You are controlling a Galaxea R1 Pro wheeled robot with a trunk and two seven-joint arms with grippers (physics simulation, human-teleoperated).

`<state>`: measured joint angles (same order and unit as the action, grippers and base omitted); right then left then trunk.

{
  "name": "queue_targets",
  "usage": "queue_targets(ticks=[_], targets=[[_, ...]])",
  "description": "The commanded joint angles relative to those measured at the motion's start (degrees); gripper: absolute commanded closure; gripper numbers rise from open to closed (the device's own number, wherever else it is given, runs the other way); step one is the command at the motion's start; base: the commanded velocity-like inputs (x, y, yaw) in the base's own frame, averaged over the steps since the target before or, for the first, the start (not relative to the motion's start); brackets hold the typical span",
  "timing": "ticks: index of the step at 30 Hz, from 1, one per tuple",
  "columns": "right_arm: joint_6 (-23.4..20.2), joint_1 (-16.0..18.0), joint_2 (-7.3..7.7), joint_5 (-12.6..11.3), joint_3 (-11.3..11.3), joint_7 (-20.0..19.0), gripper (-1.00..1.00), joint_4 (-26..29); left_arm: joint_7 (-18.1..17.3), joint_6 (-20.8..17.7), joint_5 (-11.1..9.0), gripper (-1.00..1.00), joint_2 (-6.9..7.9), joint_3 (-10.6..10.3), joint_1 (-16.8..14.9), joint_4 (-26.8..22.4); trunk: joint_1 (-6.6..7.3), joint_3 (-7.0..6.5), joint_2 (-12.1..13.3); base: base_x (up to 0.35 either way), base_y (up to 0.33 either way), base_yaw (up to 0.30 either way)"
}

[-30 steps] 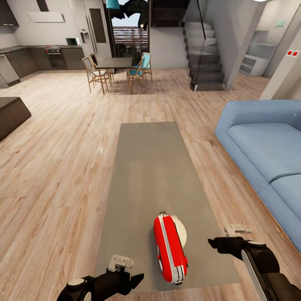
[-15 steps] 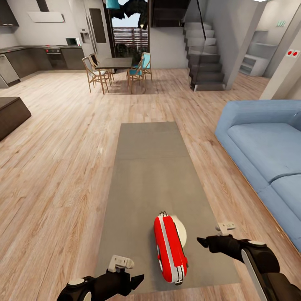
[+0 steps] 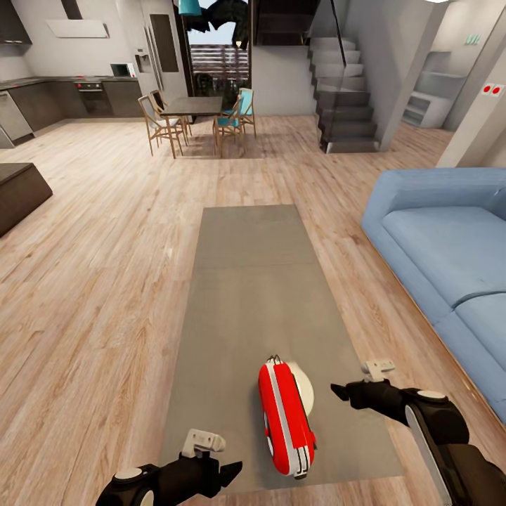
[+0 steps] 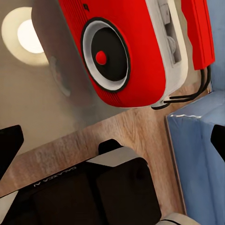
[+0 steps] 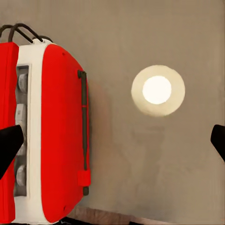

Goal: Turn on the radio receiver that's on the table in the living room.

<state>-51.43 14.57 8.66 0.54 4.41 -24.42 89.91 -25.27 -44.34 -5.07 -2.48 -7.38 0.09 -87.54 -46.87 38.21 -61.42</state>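
The red radio receiver (image 3: pixel 284 416) with white trim stands on edge near the close end of the grey table (image 3: pixel 249 281). In the left wrist view the radio receiver (image 4: pixel 140 51) shows a round black dial with a red centre. In the right wrist view the radio receiver (image 5: pixel 61 131) shows its thin antenna and side knobs. My left gripper (image 3: pixel 232 469) is open, low and left of the radio, at the table's near edge. My right gripper (image 3: pixel 337 391) is open, just right of the radio and apart from it.
A pale round lamp reflection shows on the table at the right side of the radio. A blue sofa (image 3: pixel 450 260) runs along the right. A dark low cabinet (image 3: pixel 17 190) sits at the left. Dining table and chairs (image 3: pixel 193 109) and stairs (image 3: pixel 344 105) stand far back.
My right gripper has moved left and slightly away from me, closer to the radio's right side. The left arm, the radio and the camera have stayed still.
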Motion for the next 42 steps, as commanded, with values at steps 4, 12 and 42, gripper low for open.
queue_targets(ticks=[4, 12, 42], targets=[[-0.1, 0.4, -0.27, 0.0, -0.2, -0.2, -1.00, 0.0, 0.0, 0.0, 0.0, -1.00, -0.06, 0.0, 0.0, 0.0, 0.00, 0.00, 0.0, 0.000, 0.000, 0.000], [-0.2, 0.5, -1.91, -0.3, -1.2, -0.4, -1.00, 0.0, 0.0, 0.1, 0.0, -1.00, -0.07, 0.0, 0.0, 0.0, 0.00, 0.00, 0.0, 0.000, 0.000, 0.000], [-0.1, 0.9, -9.24, -0.2, -9.3, 9.5, -1.00, -3.5, 0.0, 0.2, -0.1, -1.00, -0.07, 0.0, 0.0, 0.0, 0.00, 0.00, 0.0, 0.000, 0.000, 0.000]])
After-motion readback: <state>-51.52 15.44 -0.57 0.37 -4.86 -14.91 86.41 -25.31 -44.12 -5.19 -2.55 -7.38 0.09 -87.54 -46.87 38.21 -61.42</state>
